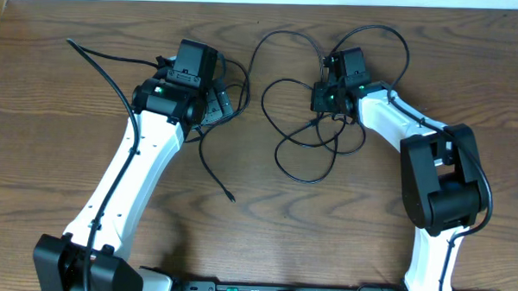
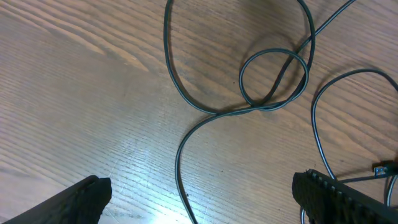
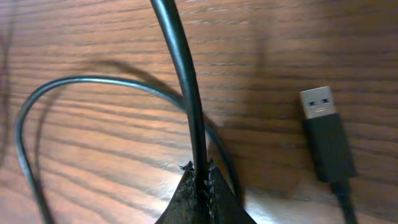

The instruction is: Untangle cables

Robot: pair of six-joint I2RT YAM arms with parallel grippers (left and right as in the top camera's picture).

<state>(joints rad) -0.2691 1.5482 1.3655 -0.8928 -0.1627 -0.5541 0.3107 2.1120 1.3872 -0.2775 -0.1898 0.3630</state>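
Observation:
Thin black cables (image 1: 311,134) lie in tangled loops across the middle of the wooden table. My right gripper (image 1: 328,105) is shut on one black cable (image 3: 186,87), which rises from between its closed fingertips (image 3: 200,177). A USB plug (image 3: 323,134) lies flat to the right of it. My left gripper (image 2: 202,199) stands wide open well above the table, one black cable strand (image 2: 180,168) running between its fingers without touching them. Ahead of it the cable forms a small loop (image 2: 273,78). A loose plug end (image 1: 229,196) lies near the table's middle.
A thicker black wire (image 1: 102,67) runs from the left arm toward the far left. The table's back edge (image 1: 264,0) is close behind both grippers. Bare wood (image 1: 308,234) lies toward the front between the two arms.

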